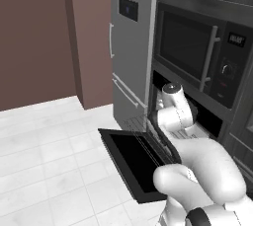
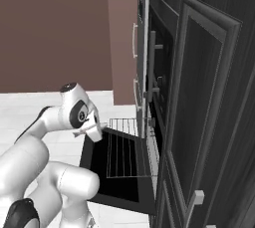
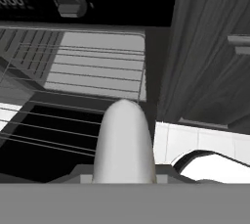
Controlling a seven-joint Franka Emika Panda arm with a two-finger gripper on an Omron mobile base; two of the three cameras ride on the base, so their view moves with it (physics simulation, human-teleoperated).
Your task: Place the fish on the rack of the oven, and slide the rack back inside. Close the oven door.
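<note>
The oven door (image 1: 129, 163) lies folded down flat, a black panel with a dark window, also seen as the oven door (image 2: 94, 165). The wire rack (image 2: 124, 147) is pulled out over it from the black oven (image 1: 213, 117). My gripper (image 2: 91, 131) hangs above the door's outer left part, beside the rack's front edge. In the hand view my gripper (image 3: 123, 175) is shut on a slender pale thing that stands up between the fingers, which I take for the fish (image 3: 122, 135). Rack wires and an oven knob (image 3: 71, 0) lie beyond it.
A black microwave (image 1: 195, 55) with a vertical bar handle sits above the oven. A tall steel fridge (image 1: 131, 47) stands to the left. Dark cabinet doors (image 2: 204, 97) close off the right. Pale tiled floor (image 1: 44, 161) stretches to the left of the open door.
</note>
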